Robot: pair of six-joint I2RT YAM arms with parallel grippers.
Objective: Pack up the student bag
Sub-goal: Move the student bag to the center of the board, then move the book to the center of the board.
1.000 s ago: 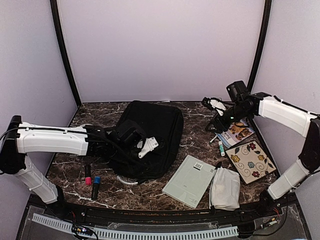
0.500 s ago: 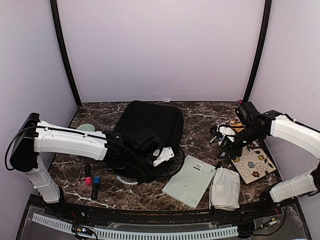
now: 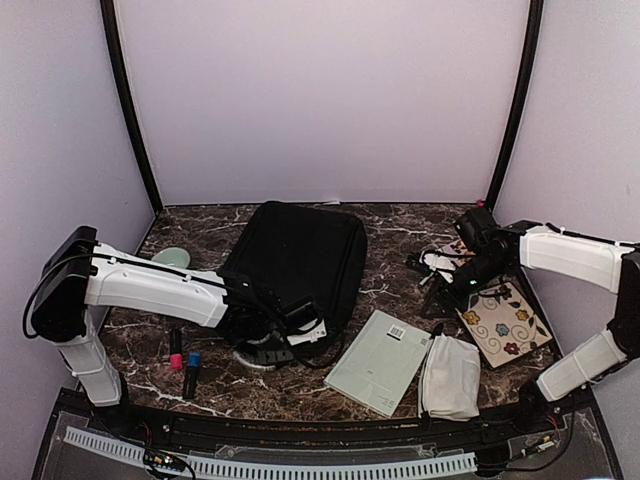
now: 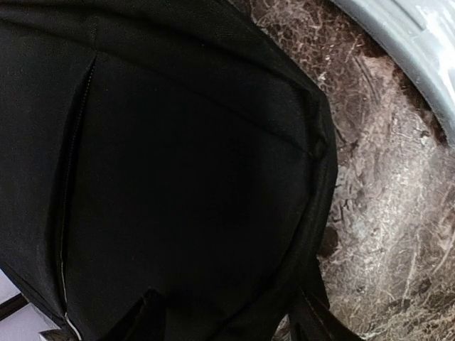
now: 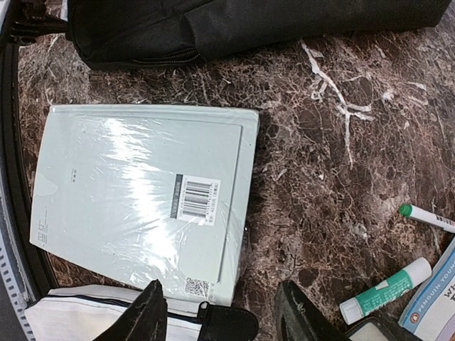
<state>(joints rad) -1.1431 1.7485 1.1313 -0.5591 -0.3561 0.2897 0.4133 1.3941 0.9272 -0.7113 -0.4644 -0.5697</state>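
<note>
The student bag (image 3: 300, 255) is a big black backpack lying flat mid-table; it also shows along the top of the right wrist view (image 5: 249, 28). My left gripper (image 3: 298, 338) is down at the bag's near edge. In the left wrist view the bag's black fabric (image 4: 185, 163) fills the frame, and the left gripper (image 4: 227, 316) is open with its fingers spread over the fabric, gripping nothing. My right gripper (image 3: 440, 275) hovers open to the right of the bag. In its own view the right gripper (image 5: 220, 320) is empty.
A pale green wrapped notebook (image 3: 380, 360) (image 5: 142, 199) lies right of the bag. A white pouch (image 3: 450, 375) (image 5: 85, 316) and a floral notebook (image 3: 503, 322) lie further right. Glue stick (image 5: 384, 290), pen (image 5: 426, 217), two markers (image 3: 183, 360) and a pale ring (image 4: 405, 50) lie about.
The left arm has come down onto the bag's near edge. The right arm has dropped from high at the back right to low beside the books.
</note>
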